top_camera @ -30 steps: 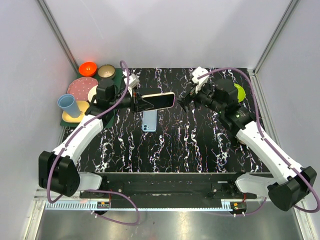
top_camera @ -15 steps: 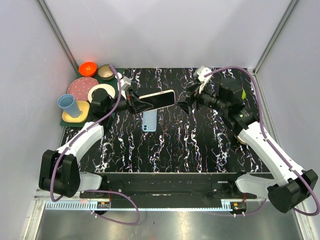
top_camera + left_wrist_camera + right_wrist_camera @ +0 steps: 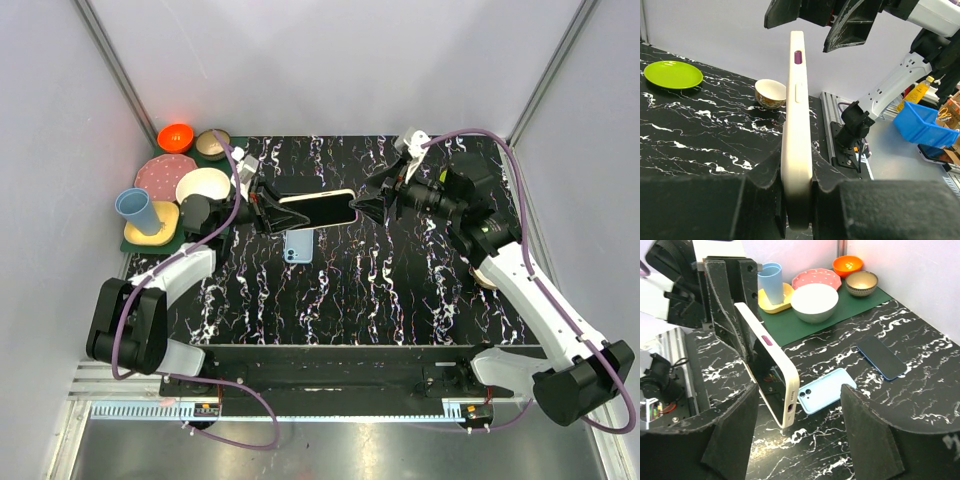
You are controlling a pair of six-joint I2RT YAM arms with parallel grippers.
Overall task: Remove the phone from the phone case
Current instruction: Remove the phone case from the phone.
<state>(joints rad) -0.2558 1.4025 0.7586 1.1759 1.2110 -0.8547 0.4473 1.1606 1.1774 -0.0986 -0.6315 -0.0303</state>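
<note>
Over the past second the right gripper [image 3: 366,207] has been brought in to the free end of the phone case [image 3: 318,210] and its jaws drawn narrower. The case has been raised slightly and the left forearm lowered.

Beneath the case, a light-blue phone [image 3: 298,246] is seen lying back-up on the marbled black table [image 3: 400,290], with a dark phone [image 3: 882,357] flat just beyond it. In the far left corner a green mat [image 3: 855,307] is set with a white bowl [image 3: 203,184], a pink plate [image 3: 163,176], an orange bowl [image 3: 175,136], a tan bowl [image 3: 211,144] and a blue cup [image 3: 137,211] on a yellow saucer [image 3: 168,218]. A green plate [image 3: 672,74] and a small bowl [image 3: 770,93] are seen on the table's right side.

The cream case is held on edge above the table, clamped at one end by the left gripper [image 3: 268,213], whose forearm is stretched low. The right gripper's jaws are spread to either side of the other end, not touching it, with the arm reached in from the right.
</note>
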